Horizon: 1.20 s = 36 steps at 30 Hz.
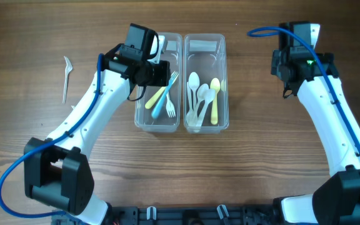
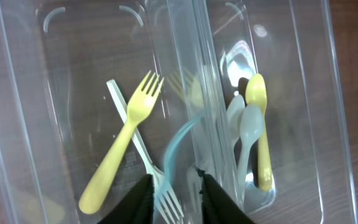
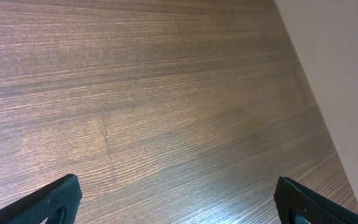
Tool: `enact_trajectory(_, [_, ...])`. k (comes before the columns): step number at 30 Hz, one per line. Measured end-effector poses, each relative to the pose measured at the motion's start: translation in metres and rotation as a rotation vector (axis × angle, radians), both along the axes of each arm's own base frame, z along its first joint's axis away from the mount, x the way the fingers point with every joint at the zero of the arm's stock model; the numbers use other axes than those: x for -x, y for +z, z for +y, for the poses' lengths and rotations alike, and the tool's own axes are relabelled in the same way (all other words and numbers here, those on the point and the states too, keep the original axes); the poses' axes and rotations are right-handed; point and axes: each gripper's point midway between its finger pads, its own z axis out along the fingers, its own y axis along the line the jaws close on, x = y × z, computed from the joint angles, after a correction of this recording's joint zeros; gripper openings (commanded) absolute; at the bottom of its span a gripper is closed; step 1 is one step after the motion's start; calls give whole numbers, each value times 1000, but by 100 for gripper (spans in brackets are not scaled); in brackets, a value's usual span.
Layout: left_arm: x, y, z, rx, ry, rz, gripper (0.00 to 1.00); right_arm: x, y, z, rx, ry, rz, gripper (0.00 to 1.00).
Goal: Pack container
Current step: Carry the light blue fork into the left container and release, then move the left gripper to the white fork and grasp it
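Two clear plastic containers stand side by side mid-table. The left container (image 1: 139, 122) holds a yellow fork (image 1: 156, 97), a blue fork (image 1: 161, 105) and a white fork (image 1: 169, 107). The right container (image 1: 225, 81) holds several spoons (image 1: 200, 100), one of them yellow (image 1: 214, 100). My left gripper (image 1: 161, 72) hovers over the left container, open. In the left wrist view its jaws (image 2: 175, 182) frame the white fork's tines (image 2: 166, 202) and the blurred blue fork (image 2: 176, 149), beside the yellow fork (image 2: 120, 155). My right gripper (image 1: 290, 62) is open and empty over bare table (image 3: 176, 199).
A loose white fork (image 1: 67, 76) lies on the wooden table at the far left, well apart from the containers. In the right wrist view a pale wall or edge (image 3: 340, 74) runs along the table's right side.
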Motion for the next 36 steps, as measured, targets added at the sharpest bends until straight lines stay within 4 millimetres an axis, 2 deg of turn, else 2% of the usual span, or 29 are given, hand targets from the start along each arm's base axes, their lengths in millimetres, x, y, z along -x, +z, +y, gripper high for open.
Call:
enact_trajectory(1, [-4, 3, -1, 5, -2, -22, 59, 0, 0, 0, 0, 0, 0, 100])
enact_trajectory(3, [-10, 6, 0, 17, 9, -42, 68, 0, 0, 0, 0, 0, 0, 100])
enact_trajectory(6, [-12, 6, 16, 12, 48, -27, 66, 0, 0, 0, 0, 0, 1, 100])
enact_trajectory(7, [-9, 5, 29, -4, 76, -3, 66, 0, 0, 0, 0, 0, 0, 100])
enact_trajectory(9, [2, 13, 69, -58, 164, 36, 70, 0, 0, 0, 0, 0, -1, 100])
enact_trajectory(10, [14, 21, 101, -110, 240, 57, 70, 0, 0, 0, 0, 0, 0, 100])
enact_trajectory(11, [21, 27, 120, -137, 284, 65, 70, 0, 0, 0, 0, 0, 2, 100])
enact_trajectory(15, [74, 30, 198, -251, 477, 228, 82, 0, 0, 0, 0, 0, 0, 100])
enact_trajectory(17, [76, 23, 214, -267, 526, 238, 84, 0, 0, 0, 0, 0, 0, 100])
enact_trajectory(18, [80, 10, 223, -286, 549, 251, 85, 0, 0, 0, 0, 0, -1, 100])
enact_trajectory(20, [83, -11, 232, -302, 573, 263, 86, 0, 0, 0, 0, 0, 1, 100])
enact_trajectory(23, [90, -59, 240, -316, 599, 260, 91, 0, 0, 0, 0, 0, 1, 100])
enact_trajectory(24, [89, -69, 242, -317, 606, 244, 93, 0, 0, 0, 0, 0, 0, 100])
enact_trajectory(26, [101, -89, 250, -337, 629, 263, 96, 0, 0, 0, 0, 0, 0, 100])
enact_trajectory(28, [108, -94, 265, -352, 681, 273, 90, 0, 0, 0, 0, 0, 0, 100])
enact_trajectory(31, [107, -94, 282, -354, 744, 260, 85, 0, 0, 0, 0, 0, 1, 100])
enact_trajectory(36, [99, -104, 287, -343, 766, 191, 77, 0, 0, 0, 0, 0, 1, 100])
